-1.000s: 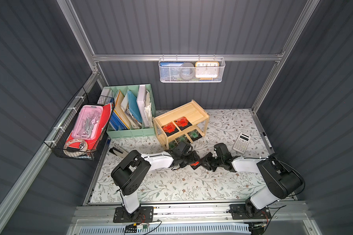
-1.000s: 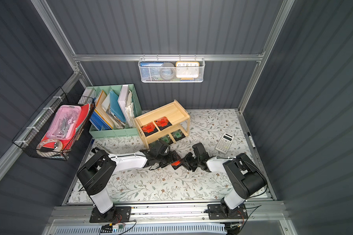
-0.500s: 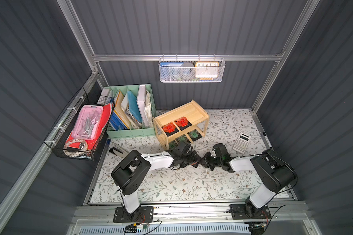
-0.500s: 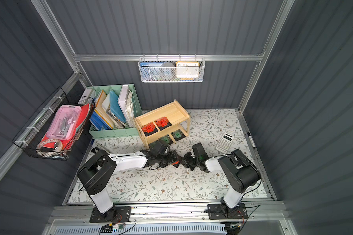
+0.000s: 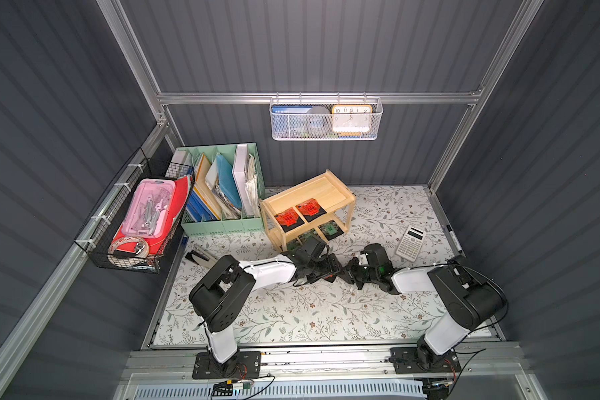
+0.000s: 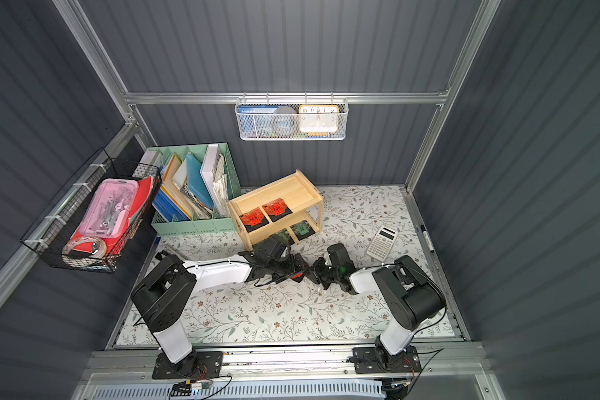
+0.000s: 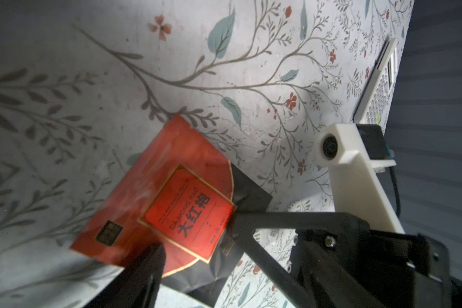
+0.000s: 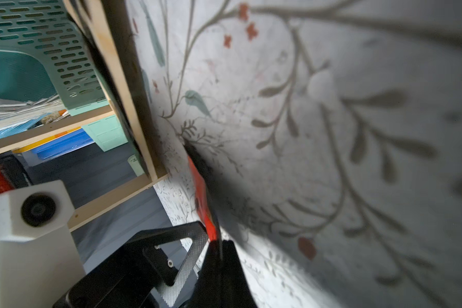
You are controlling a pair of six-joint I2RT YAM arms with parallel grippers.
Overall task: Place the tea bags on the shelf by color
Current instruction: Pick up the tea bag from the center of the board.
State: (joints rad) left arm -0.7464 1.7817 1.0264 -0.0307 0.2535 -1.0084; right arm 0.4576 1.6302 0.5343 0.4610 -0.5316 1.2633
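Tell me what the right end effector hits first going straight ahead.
Probably the open left end effector, facing it just past the orange-red tea bag it clamps; depth is unclear.

Both top views look steeply down from high above the silver metal base rail onto the whole floral-printed table mat, while the two wrist cameras, close over it, face each other across one orange-red square tea bag.

Dark grey ribbed walls enclose a floral-patterned tabletop framed by aluminium rails.
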